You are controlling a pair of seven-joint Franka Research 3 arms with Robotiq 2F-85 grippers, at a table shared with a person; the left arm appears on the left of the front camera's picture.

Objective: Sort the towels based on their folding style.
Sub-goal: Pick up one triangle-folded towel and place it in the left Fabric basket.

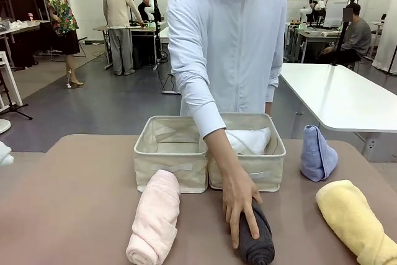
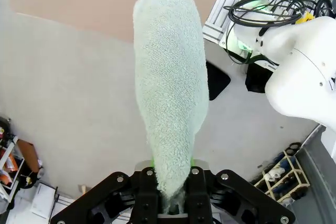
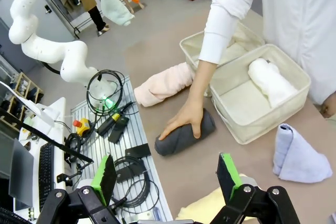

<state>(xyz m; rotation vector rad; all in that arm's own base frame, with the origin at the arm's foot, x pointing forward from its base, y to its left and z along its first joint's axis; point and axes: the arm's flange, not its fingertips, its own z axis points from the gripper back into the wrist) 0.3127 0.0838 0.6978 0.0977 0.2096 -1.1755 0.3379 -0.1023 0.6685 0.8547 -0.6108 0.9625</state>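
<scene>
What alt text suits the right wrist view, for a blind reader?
A person's hand rests on a dark grey rolled towel, beyond the open right gripper. A white towel lies in a beige bin; a pink roll and a blue cone lie outside.

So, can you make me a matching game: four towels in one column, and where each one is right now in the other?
Towels:
1. white towel
2. dark grey towel
3. pale green towel
4. light blue towel

Places:
A. under the person's hand
B. standing as a cone on the table
C. clamped in the left gripper
D. inside a fabric bin

Pairs: 1-D, 2-A, 3-C, 4-B
</scene>
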